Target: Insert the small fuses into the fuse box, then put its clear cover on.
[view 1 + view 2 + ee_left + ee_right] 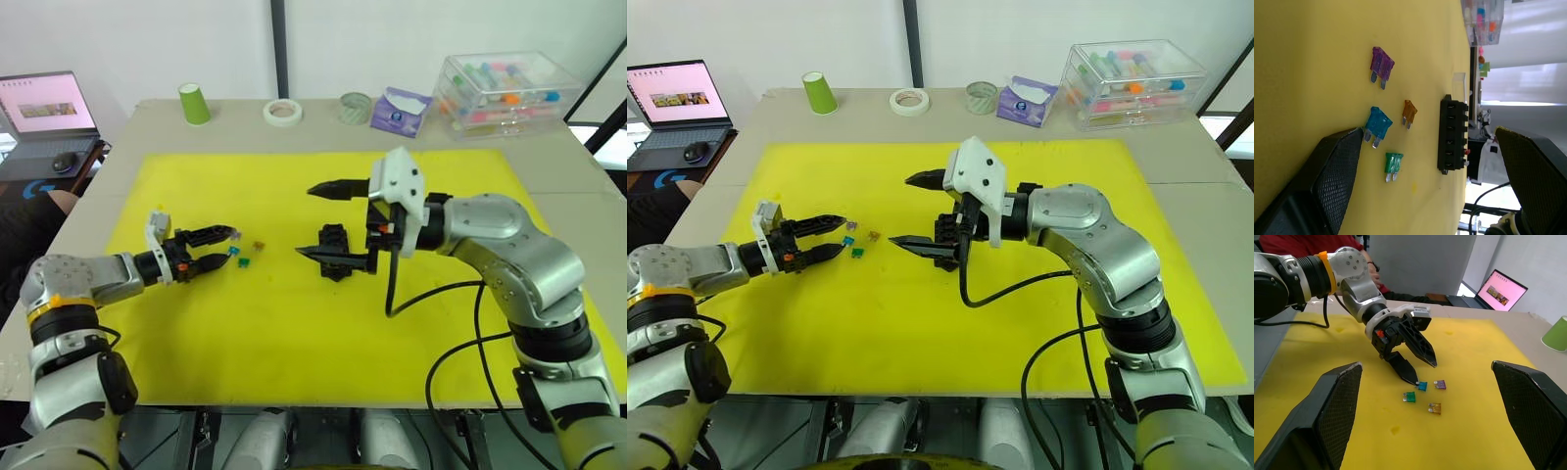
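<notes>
You are looking at a bench [147,122] that is carrying a large yellow mat [294,333]. Along the far edge of the bench are sitting a clear bin of coloured tubes [505,88], a purple tissue pack [399,110], a green paper cup [194,103] and two tape rolls [282,112]. A laptop [44,108] is standing on a separate desk off to the left.

The right gripper [333,220] is hovering over the middle of the mat with its fingers spread wide, one above and one just beside the fuse box [335,238]. The fuse box is lying flat on the mat, apart from the fuses, and nothing is being held.

The left gripper [217,247] is reaching in low from the left with its fingers fully open, holding nothing. Its lower fingertip [1409,377] is sitting just beside the teal fuse [1377,125].

Four small fuses are lying loose on the mat between the two grippers: the teal one, a purple fuse [1381,64], a green fuse [1393,164] and a brown fuse [1409,112]. In the left wrist view the clear cover [1459,87] is lying on the mat just beyond the fuse box.
</notes>
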